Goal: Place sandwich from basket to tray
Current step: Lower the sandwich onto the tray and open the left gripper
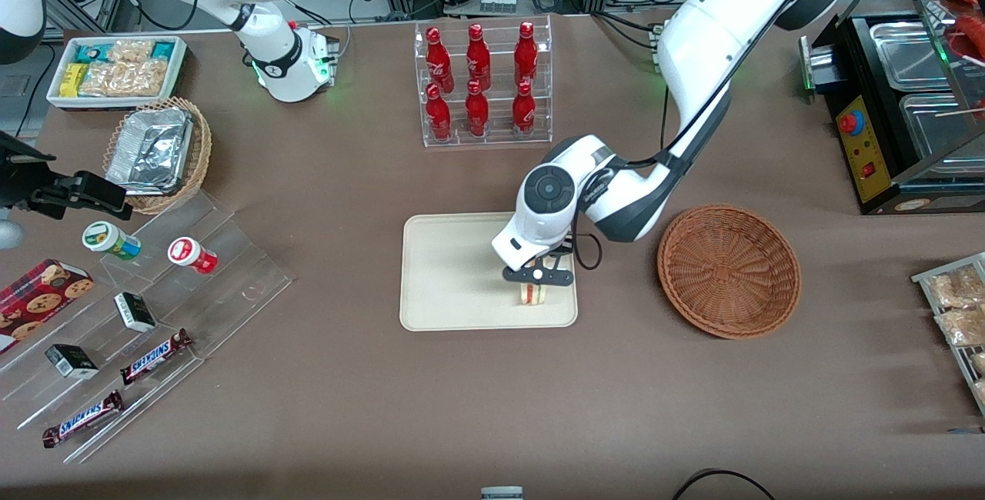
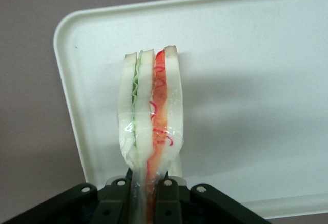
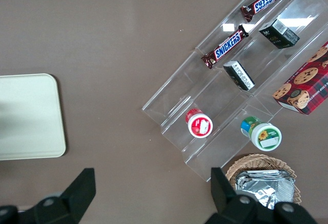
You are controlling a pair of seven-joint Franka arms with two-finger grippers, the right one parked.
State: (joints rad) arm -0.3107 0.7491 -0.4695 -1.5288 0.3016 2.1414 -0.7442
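The sandwich [image 2: 151, 111], a clear-wrapped white-bread wedge with green and red filling, is pinched at its wrapped end between the fingers [image 2: 171, 196] of my left gripper [image 2: 148, 190], which is shut on it. In the front view the gripper [image 1: 536, 278] holds the sandwich [image 1: 532, 295] low over the cream tray [image 1: 446, 269], near the tray's corner nearest the front camera and the basket. I cannot tell whether the wedge touches the tray [image 2: 256, 80]. The reddish-brown woven basket [image 1: 729, 269] stands beside the tray toward the working arm's end, with nothing in it.
A clear rack of red bottles [image 1: 483, 85] stands farther from the front camera than the tray. A tiered clear shelf [image 1: 154, 308] with snack bars and cups, a paler basket with foil [image 1: 158, 154] and a white snack bin [image 1: 115, 69] lie toward the parked arm's end.
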